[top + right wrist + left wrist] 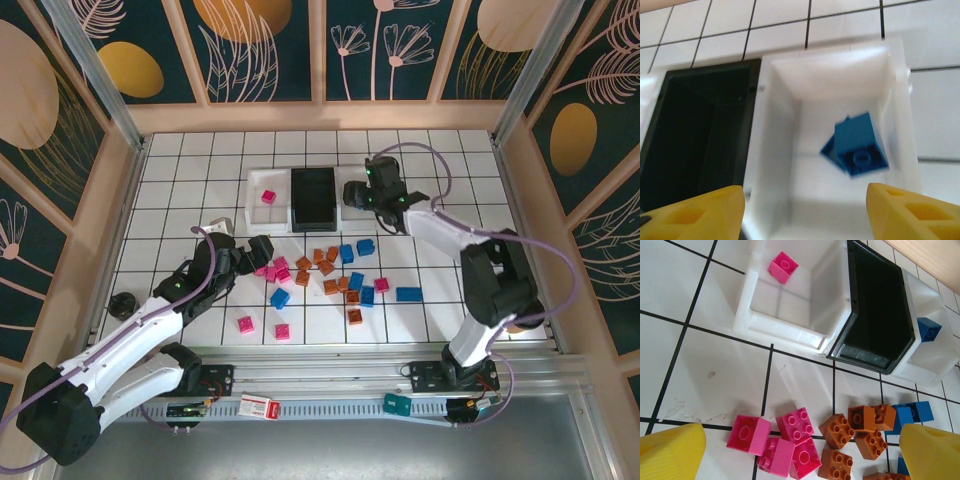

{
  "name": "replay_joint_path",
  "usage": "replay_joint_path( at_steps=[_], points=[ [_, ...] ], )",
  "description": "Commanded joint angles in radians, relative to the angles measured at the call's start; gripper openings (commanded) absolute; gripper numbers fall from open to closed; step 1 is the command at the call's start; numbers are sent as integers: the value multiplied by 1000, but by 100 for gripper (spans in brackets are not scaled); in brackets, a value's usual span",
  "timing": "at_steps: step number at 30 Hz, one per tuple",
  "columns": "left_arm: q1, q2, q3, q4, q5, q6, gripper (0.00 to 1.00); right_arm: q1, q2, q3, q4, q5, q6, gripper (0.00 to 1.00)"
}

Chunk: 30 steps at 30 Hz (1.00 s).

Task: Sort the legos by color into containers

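- Hovering over a white tray (pixel 775 150), the right tool (pixel 805 192) stands wide, gripping nothing; a blurred blue brick (pixel 857 145) shows inside it, right of centre.
- Spread wide too, the left tool (pixel 801 435) hangs above pink bricks (pixel 785 440) and orange bricks (pixel 850 435) on the tabletop (pixel 715 365), lower frame.

Each arm has glossy white plastic link shells (pixel 125 340) joined by rounded black motor housings (pixel 60 420); a thin lilac cable (pixel 212 262) trails back from behind the black left end effector (pixel 258 252), and another loops behind the black right end effector (pixel 385 200); small green lights (pixel 178 285) glow on the joints just behind each end effector; the left end effector's fingers (pixel 670 452) are blunt yellow plastic with fine ribbing; the right's fingers (pixel 910 212) are the same yellow, with shallow rectangular recesses.
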<state>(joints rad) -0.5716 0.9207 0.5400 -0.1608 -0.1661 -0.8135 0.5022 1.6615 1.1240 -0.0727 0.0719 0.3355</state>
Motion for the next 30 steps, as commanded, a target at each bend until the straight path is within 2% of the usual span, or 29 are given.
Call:
replay_joint_path(
  at_steps=[1,5,9,13,16,20,26,30],
  points=[
    [-2,-3,-8,-17,-10,7,99,81,-157,-142,-45,19,43,67],
    [-1,7,-13,-13,-17,9,99,231,-321,-329,-136,93,121,67],
    [-1,17,-20,-6,-20,12,99,409,-448,-465,-254,145,266,67],
    [-1,27,-28,5,-24,12,99,578,-493,-519,-373,188,425,67],
    [-1,33,-34,14,-20,8,99,662,-472,-521,-400,213,488,67],
    [-2,38,-39,17,-19,5,99,682,-383,-517,-359,200,485,66],
    [-2,25,-43,0,-19,5,99,672,-307,-503,-311,199,450,57],
    [-1,11,-52,-3,-21,2,99,667,-283,-507,-299,185,437,46]
  ],
)
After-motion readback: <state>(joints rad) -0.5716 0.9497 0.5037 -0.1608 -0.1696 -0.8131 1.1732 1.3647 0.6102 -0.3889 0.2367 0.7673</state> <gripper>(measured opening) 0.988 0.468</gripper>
